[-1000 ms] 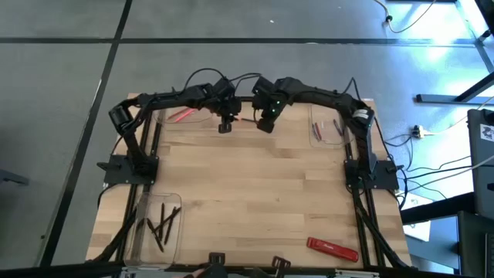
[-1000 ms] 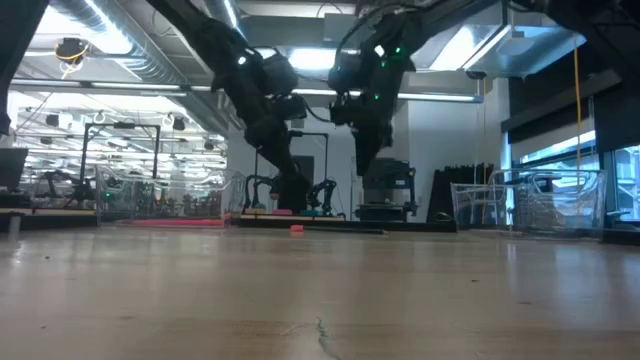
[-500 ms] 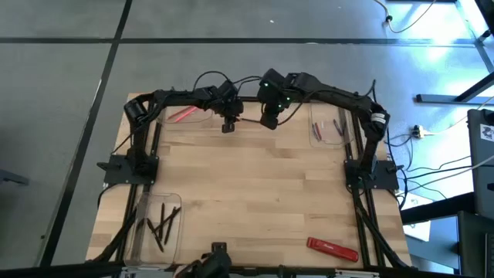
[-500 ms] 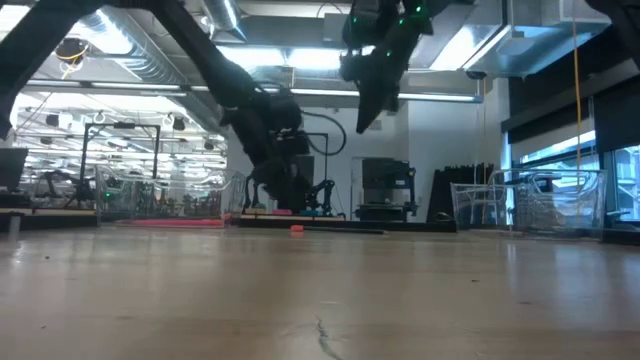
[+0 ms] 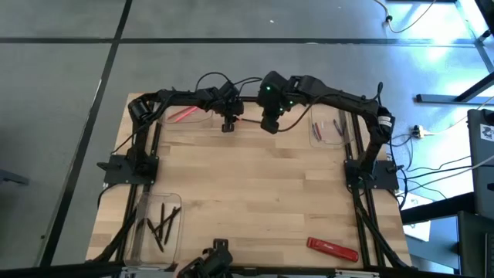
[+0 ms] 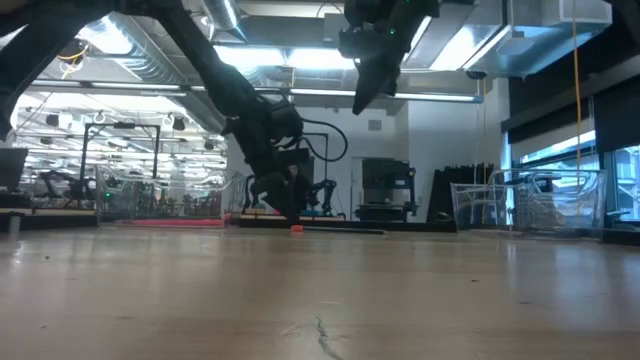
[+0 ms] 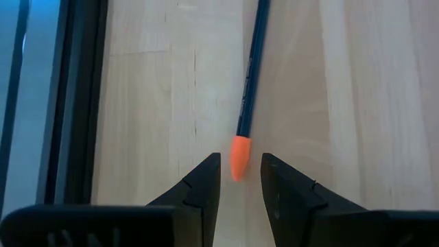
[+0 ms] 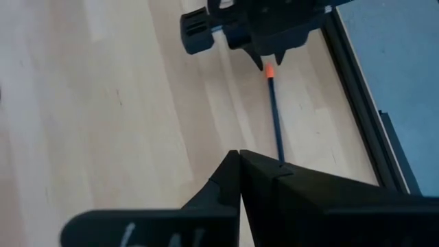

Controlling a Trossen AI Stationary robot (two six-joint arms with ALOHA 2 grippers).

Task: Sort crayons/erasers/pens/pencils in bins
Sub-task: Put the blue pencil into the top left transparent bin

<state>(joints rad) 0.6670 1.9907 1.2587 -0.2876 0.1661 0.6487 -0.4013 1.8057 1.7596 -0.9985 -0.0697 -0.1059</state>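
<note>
Left to right, high view: near-left bin (image 5: 157, 225) has the dark pencils (image 5: 162, 220); far-left bin (image 5: 179, 115) has the red-pink crayons (image 5: 182, 114); left gripper (image 5: 228, 126) sits low just beside that bin, jaws apart, straddling the orange end cap of a dark-barrelled pen (image 7: 252, 75) lying flat on the wood; nothing gripped yet. Right gripper (image 5: 270, 123) hangs higher, just right of it, fingers (image 8: 254, 171) fully closed, empty. Far-right bin (image 5: 330, 127) holds a few thin sticks; flat red bar (image 5: 333, 249) lies loose at the near-right edge.

Risks as I read them:
- jaws only bracket the cap tip (image 7: 239, 158); closing there gives a pinch at the very end, so the long barrel may droop or pivot out on lift;
- the cap sits about midway between the fingers, but closing may still nudge or roll the pen before it clamps;
- the grippers are close together; a lift toward the right could clip the right arm unless it clears.
</note>
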